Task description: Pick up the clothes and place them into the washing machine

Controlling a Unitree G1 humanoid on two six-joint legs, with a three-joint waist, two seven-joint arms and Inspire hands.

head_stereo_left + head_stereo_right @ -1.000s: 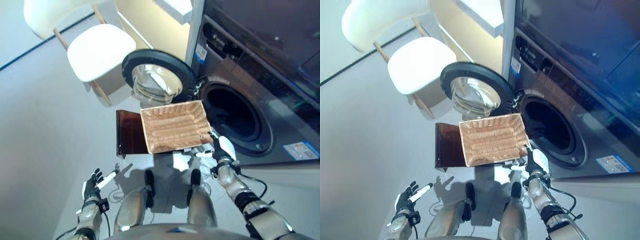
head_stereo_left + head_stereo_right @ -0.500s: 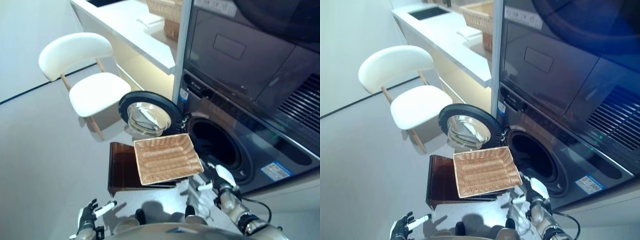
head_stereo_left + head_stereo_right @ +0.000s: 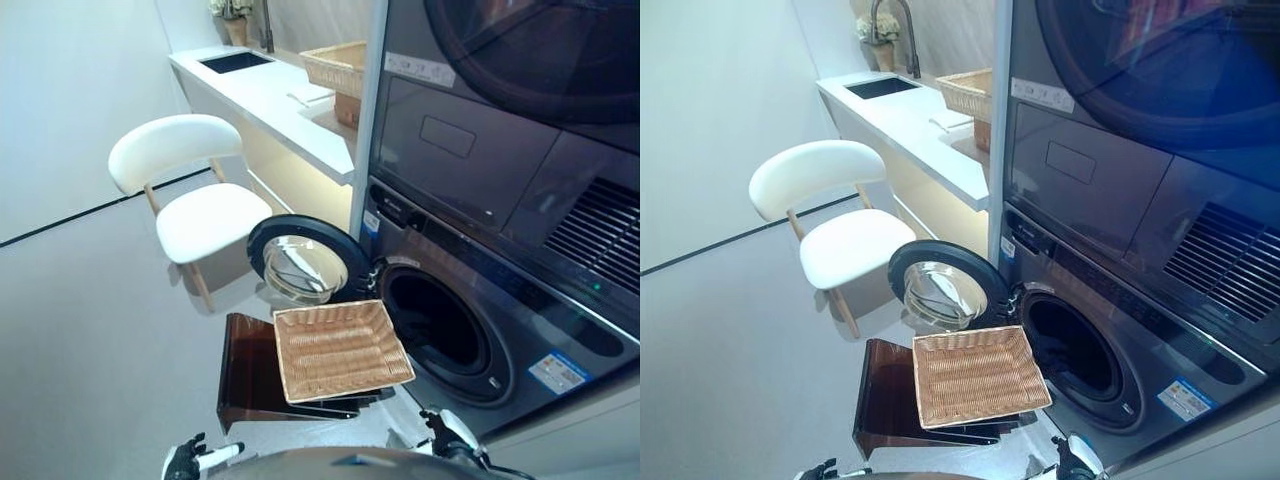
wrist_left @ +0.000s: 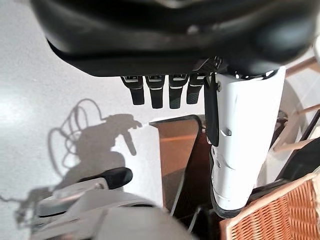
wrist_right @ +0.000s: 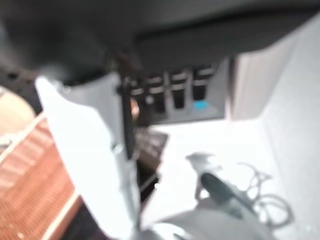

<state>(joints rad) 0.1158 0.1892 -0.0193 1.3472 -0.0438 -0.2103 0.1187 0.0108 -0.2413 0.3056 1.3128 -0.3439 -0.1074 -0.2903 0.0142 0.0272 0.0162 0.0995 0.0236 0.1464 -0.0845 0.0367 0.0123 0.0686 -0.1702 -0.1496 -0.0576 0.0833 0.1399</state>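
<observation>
0 clothes remained in the wicker basket (image 3: 340,350); my view had lifted. Left hand (image 4: 165,92) hung released, right hand (image 5: 175,90) likewise. Washing machine (image 3: 450,330) door stood open; load looked done.

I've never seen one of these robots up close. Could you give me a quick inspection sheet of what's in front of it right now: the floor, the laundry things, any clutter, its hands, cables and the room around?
Surface: pale grey floor.
Job's things: washing machine with its round door swung open and a dark drum inside; no clothes seen. Wicker basket looks empty and sits on a brown stand in front of the door.
Clutter: nothing seen on the floor.
Hands: left hand low by the stand, fingers straight, holding nothing; right hand near the basket, also empty.
Cables: a thin dark one at the right wrist.
Surroundings: white chair, white counter with a sink, a second basket on it, another appliance stacked above the washer.
</observation>
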